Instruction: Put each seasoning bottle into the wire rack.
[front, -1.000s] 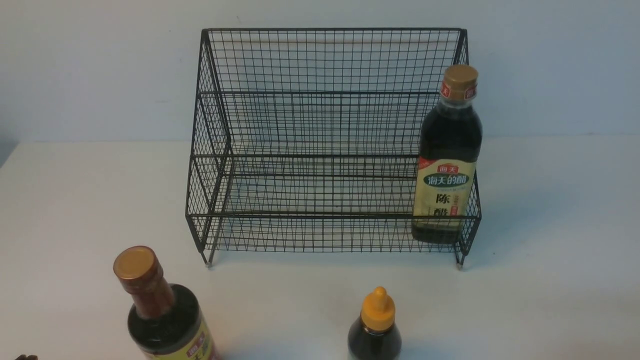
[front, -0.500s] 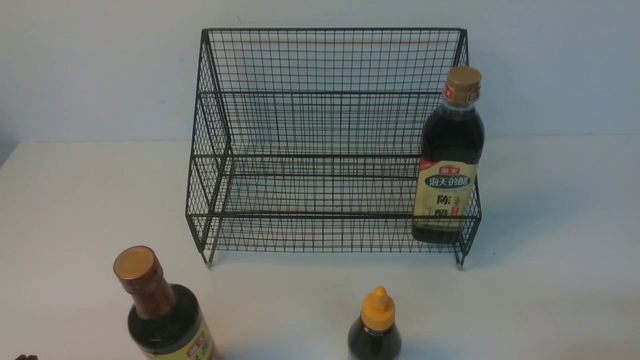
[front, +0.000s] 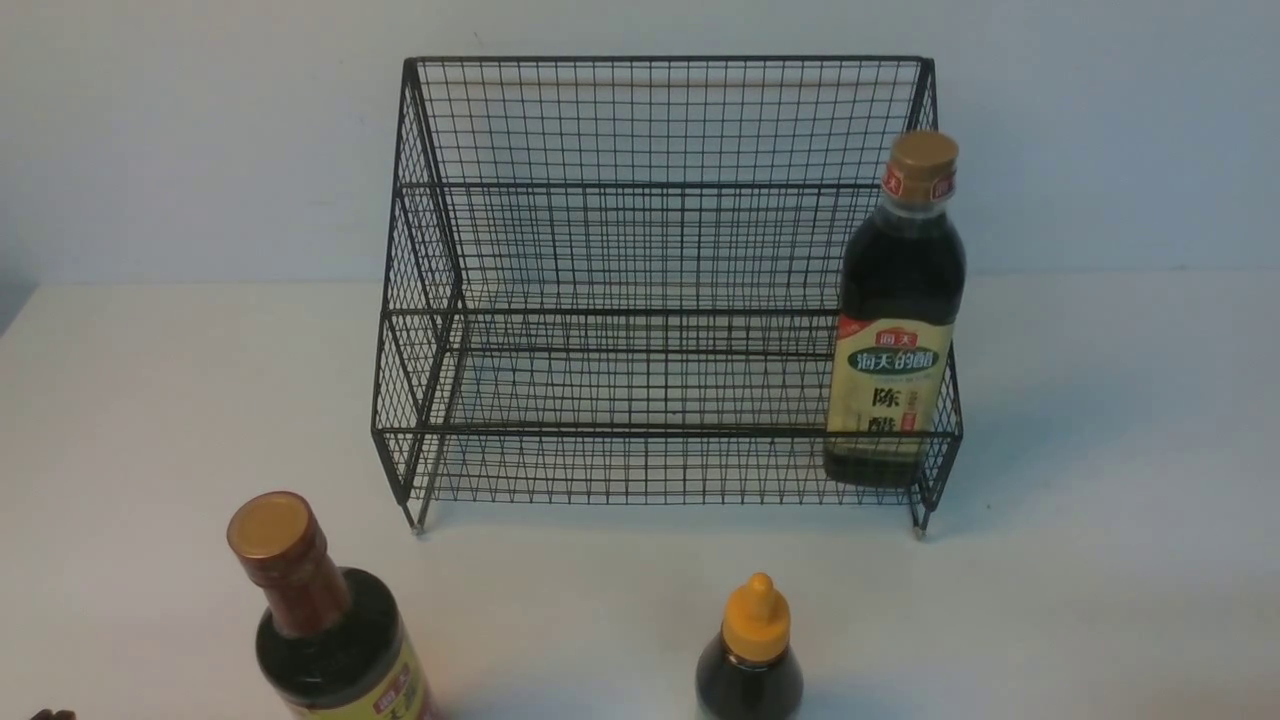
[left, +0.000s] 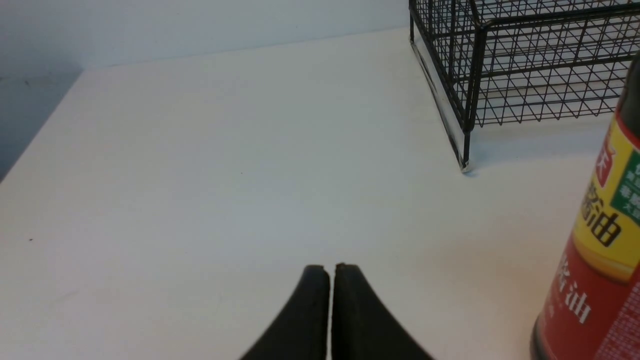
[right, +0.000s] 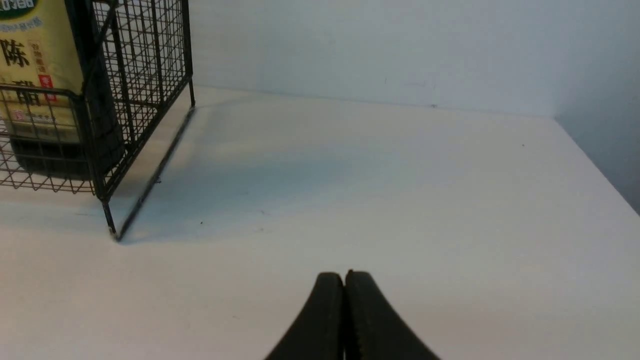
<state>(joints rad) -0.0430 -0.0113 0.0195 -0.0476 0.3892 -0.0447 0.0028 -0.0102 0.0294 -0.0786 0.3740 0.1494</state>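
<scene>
Tall bottle stands in the rack's lower tier; both grippers pinched together, empty.

We see the black wire rack near the tabletop's back edge, the tall cream-labelled bottle upright in its lower tier's right end. The yellow-labelled bottle and small orange-capped bottle stand at the front edge.

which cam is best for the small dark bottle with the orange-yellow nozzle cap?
Front view: the small dark bottle with the orange-yellow nozzle cap stands on the white table before the black wire rack, cut off at the bottom edge. Neither wrist view shows it.
</scene>
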